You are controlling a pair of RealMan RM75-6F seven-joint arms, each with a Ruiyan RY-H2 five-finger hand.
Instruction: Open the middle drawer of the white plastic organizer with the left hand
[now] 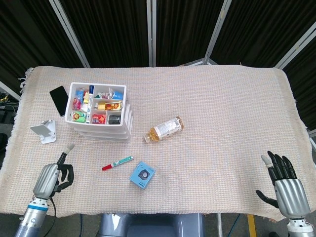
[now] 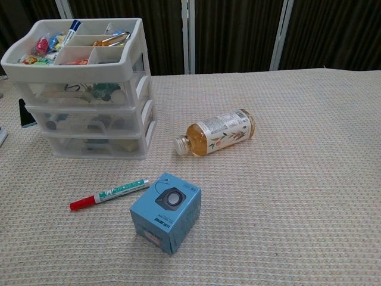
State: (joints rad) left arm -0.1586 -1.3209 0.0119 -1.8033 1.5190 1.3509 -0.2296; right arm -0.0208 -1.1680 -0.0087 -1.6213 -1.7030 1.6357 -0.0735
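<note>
Left hand (image 1: pixel 52 177) at near-left table edge, one finger pointing, the rest curled, holding nothing; organizer (image 1: pixel 100 113) beyond it at rear left, middle drawer (image 2: pixel 95 120) closed; right hand (image 1: pixel 285 178) at near-right edge, fingers spread, empty.

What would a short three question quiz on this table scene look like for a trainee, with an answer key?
1. True or false: the middle drawer of the white organizer is pulled out.
2. Which lies closest to the blue box: A the bottle, B the marker, C the phone?
3. Fill in: the bottle lies on its ____.

Key
1. False; it sits flush with the other drawers, and the left hand is apart from it at the near table edge.
2. B.
3. Side, cap toward the organizer.
</note>
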